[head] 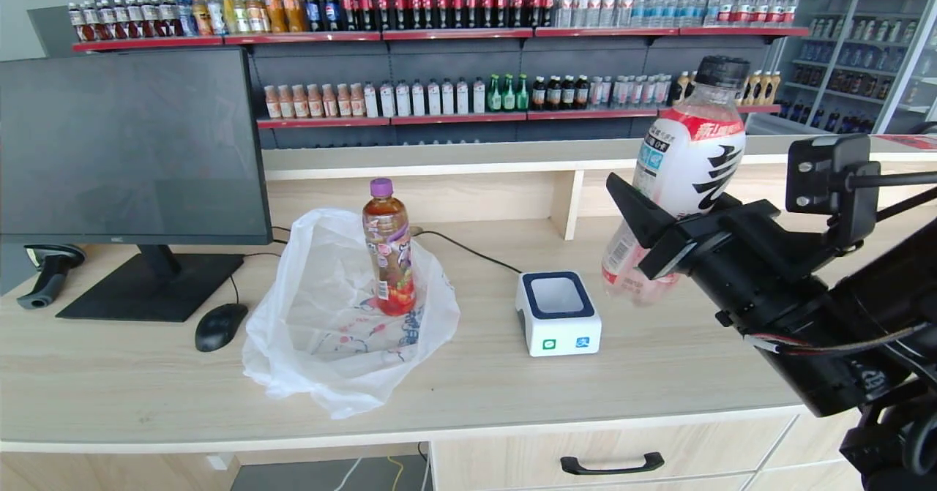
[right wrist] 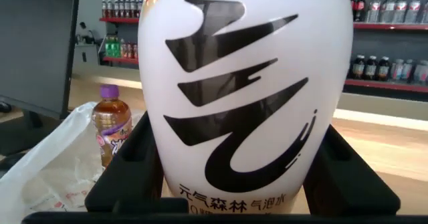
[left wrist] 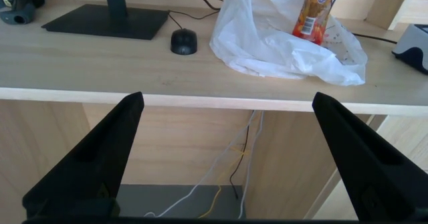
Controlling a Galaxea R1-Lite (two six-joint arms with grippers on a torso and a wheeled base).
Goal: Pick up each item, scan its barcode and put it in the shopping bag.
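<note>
Grips bottle (head: 684,162) low on its body in right gripper (head: 646,231), tilted in the air beside scanner (head: 558,314). Probably heavy if full, stiff but slick-labelled; worth holding firmly mid-body. Leaves left gripper (left wrist: 227,100) wide apart, empty, in front of counter (left wrist: 100,67) edge

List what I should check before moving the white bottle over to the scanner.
1. Grip: right gripper shut on the white bottle, held above the counter: ok.
2. Barcode turned toward the scanner: cannot tell.
3. Scanner window uncovered and facing up: ok.
4. Space between the bottle and the scanner free of other things: ok.
5. Shopping bag mouth open, tea bottle upright inside; room for a second bottle: cannot tell.
6. Left gripper open, low in front of the counter edge, out of the way: ok.
</note>
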